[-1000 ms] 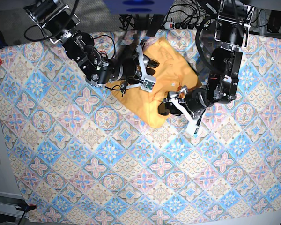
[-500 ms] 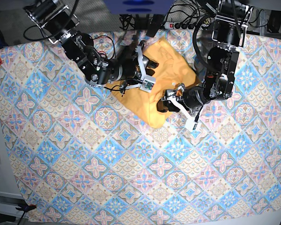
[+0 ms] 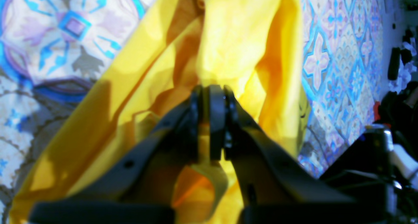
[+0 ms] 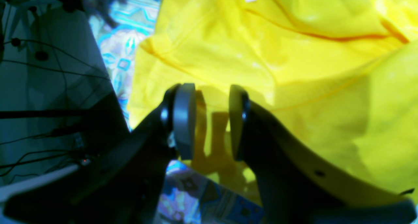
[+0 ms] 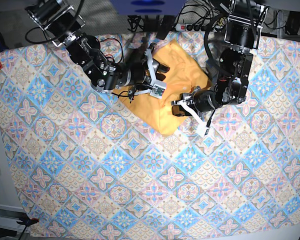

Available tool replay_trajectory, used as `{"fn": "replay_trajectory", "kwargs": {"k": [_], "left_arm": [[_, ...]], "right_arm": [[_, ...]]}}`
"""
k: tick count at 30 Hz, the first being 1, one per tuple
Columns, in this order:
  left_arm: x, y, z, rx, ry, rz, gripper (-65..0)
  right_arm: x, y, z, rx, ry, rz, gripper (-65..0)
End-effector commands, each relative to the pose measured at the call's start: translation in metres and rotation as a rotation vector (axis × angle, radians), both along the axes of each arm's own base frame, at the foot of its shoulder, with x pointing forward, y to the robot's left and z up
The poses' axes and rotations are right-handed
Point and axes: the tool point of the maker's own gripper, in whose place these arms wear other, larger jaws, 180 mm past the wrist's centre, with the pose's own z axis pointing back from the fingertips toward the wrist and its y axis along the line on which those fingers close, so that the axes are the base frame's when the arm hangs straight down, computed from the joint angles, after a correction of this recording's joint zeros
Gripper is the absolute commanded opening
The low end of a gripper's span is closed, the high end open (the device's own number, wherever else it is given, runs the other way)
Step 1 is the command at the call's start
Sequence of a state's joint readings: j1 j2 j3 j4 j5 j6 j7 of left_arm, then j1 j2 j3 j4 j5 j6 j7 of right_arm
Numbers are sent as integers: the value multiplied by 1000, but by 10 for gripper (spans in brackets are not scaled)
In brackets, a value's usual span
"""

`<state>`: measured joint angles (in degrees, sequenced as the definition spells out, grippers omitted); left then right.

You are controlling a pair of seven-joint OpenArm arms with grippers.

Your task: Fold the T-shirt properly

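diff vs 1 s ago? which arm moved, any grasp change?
The left gripper, shut on the T-shirt, dipped slightly and moved toward the base view's left, drawing that edge inward; the shirt's lower corner looks slightly pulled in. The right gripper stayed put over the shirt, jaws open. The tablecloth is unchanged.
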<state>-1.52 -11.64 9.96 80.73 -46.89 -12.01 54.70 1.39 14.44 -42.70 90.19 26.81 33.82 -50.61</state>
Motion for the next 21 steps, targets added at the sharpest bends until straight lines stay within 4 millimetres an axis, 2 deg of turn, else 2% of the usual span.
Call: {"fn": "replay_trajectory", "kwargs": {"k": [1,5,12,15,19,21], "left_arm": [[12,-4,20,-26,-65,-3,-613],[5,2,32,-13,-104,-15,-613],[-16,13,39,22,-128,-40,-613],[-15,24,39,34,-131,-14,-613],[-14,35,24,46,-85,18,-603],[-12,34,15,42,-59,28,-549]], "right_arm": [[8,5,11,38,-26,-4,-479],[8,5,11,38,-26,-4,-479],[9,4,11,38,-27,-6,-479],[9,4,11,38,-27,-6,-478],[9,4,11,38,-27,-6,-478],[8,5,11,38,-26,-4,-478]]}}
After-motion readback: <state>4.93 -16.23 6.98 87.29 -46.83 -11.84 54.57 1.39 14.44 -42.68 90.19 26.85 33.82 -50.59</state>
